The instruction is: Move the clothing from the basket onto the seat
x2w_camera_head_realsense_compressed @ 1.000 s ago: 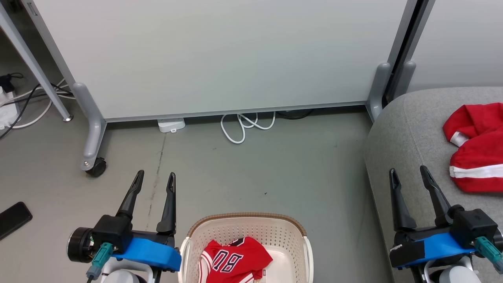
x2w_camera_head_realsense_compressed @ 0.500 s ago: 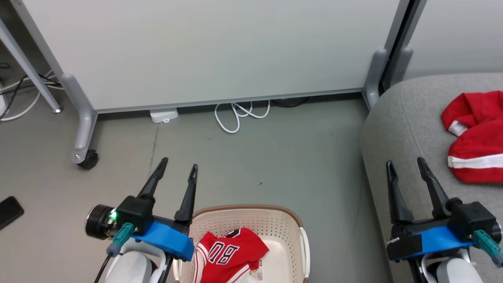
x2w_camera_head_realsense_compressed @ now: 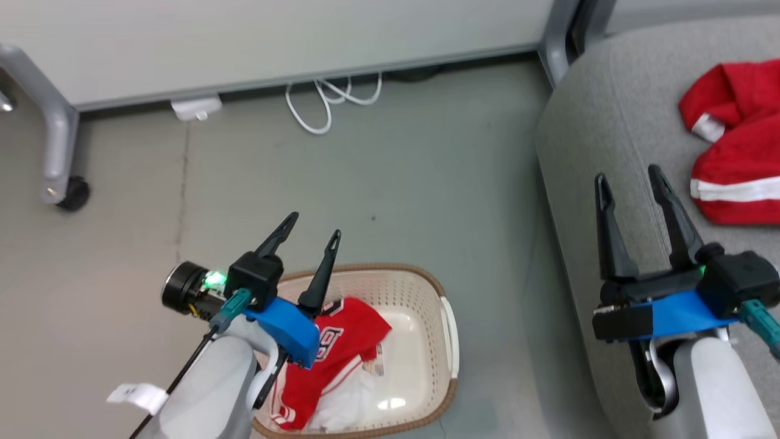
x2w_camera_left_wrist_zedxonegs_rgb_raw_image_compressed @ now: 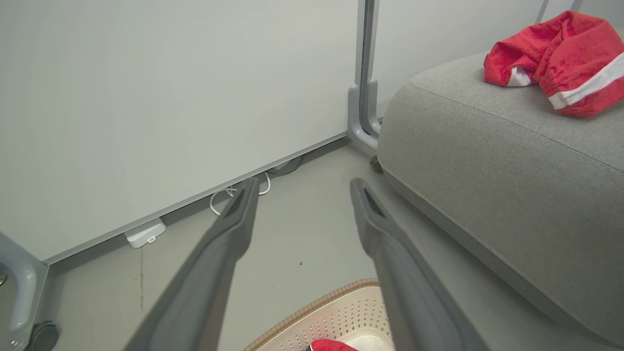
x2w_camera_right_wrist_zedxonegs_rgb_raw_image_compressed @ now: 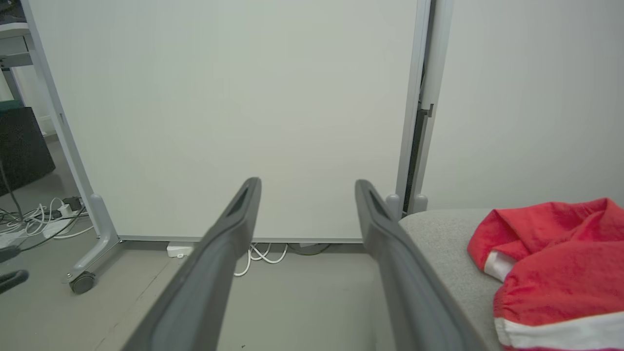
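The cream basket (x2w_camera_head_realsense_compressed: 426,299) with its brown rim sits on the floor at lower centre. A red jersey (x2w_camera_head_realsense_compressed: 347,347) with dark numerals lies crumpled inside it, over something white. My left gripper (x2w_camera_head_realsense_compressed: 314,225) hangs open above the basket's far-left rim, its fingers empty. The grey seat (x2w_camera_head_realsense_compressed: 585,134) rises at the right, and a red garment with a white band (x2w_camera_head_realsense_compressed: 734,164) lies on it. My right gripper (x2w_camera_head_realsense_compressed: 627,174) is open over the seat's left edge, apart from that garment. The left wrist view has the basket rim (x2w_camera_left_wrist_zedxonegs_rgb_raw_image_compressed: 331,312) at the bottom and the seat (x2w_camera_left_wrist_zedxonegs_rgb_raw_image_compressed: 487,161) to the right.
A white partition panel (x2w_camera_head_realsense_compressed: 274,36) on a grey wheeled foot (x2w_camera_head_realsense_compressed: 58,152) stands along the back. A coiled white cable (x2w_camera_head_realsense_compressed: 329,100) and a white adapter (x2w_camera_head_realsense_compressed: 195,108) lie at its base. Grey floor (x2w_camera_head_realsense_compressed: 426,183) lies between basket and seat.
The head camera has tilted down, so the whole scene has shifted upward. My left gripper has moved right and now hangs over the basket's rim. Both grippers stay open.
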